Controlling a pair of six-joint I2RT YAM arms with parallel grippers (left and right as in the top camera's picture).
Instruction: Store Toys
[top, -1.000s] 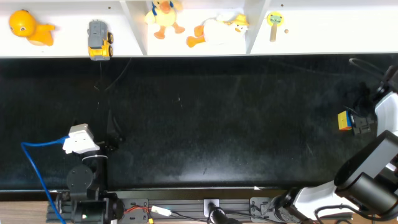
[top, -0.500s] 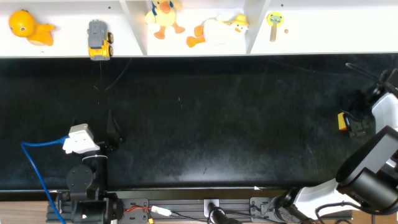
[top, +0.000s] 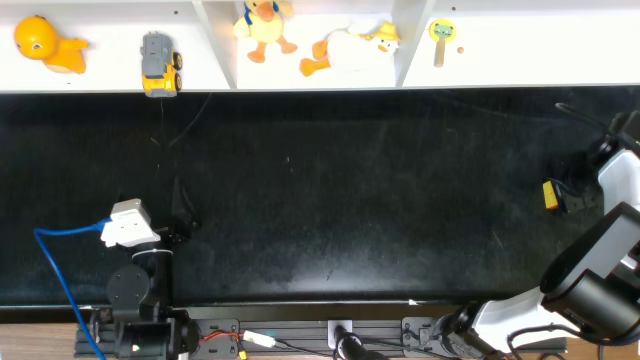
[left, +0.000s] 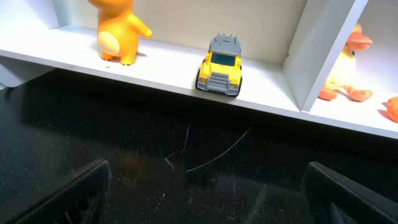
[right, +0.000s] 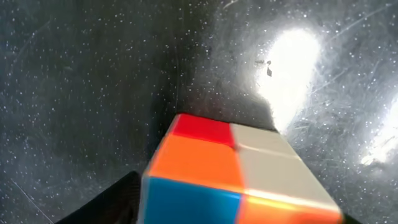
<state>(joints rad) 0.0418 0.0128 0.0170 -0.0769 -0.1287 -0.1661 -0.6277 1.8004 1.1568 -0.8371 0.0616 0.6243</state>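
Black table (top: 320, 200) spans the bench, with a white shelf (top: 110, 75) along its far edge, split into three bays. Left bay: orange duck (top: 47, 44), yellow truck (top: 160, 63). Middle bay: yellow plush duck (top: 265, 25), with a white plush duck (top: 350, 48) lying beside it. Right bay: small rattle (top: 441, 38). Left gripper (left: 208, 177) sits raised at the near left, fingers spread wide, holding nothing. Right gripper (top: 563, 196) is at the table's right edge, closing on the multicoloured cube (top: 551, 194), well apart from the shelf

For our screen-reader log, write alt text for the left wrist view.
A yellow toy truck stands at the front edge of a white shelf, an orange toy beside it, a plush duck beyond a divider. The open left gripper hangs over the black table below.
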